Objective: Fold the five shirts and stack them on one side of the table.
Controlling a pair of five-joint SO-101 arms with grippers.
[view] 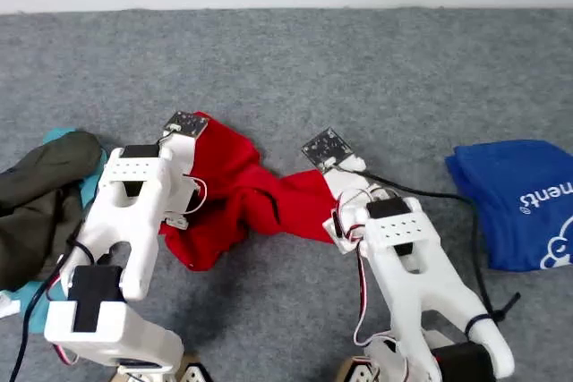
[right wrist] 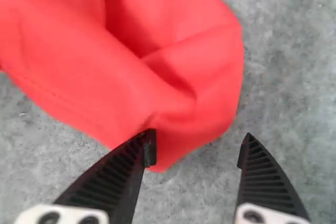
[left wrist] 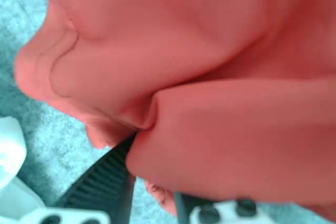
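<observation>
High view: red shirt [view: 242,199] crumpled and twisted at mid-worktop [view: 295,69], between the two arms; its left and right ends are partly hidden under them.
Left wrist view: left gripper [left wrist: 152,182] fingers pinched on a red fold; one finger buried in cloth.
Right wrist view: right gripper [right wrist: 198,140] fingers spread wide, empty; one tip touches the shirt's corner.

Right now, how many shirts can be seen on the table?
4: a red shirt in the middle; a blue shirt at the right edge; a dark shirt at the left edge, lying on a teal shirt. More may be hidden in that left pile.
</observation>
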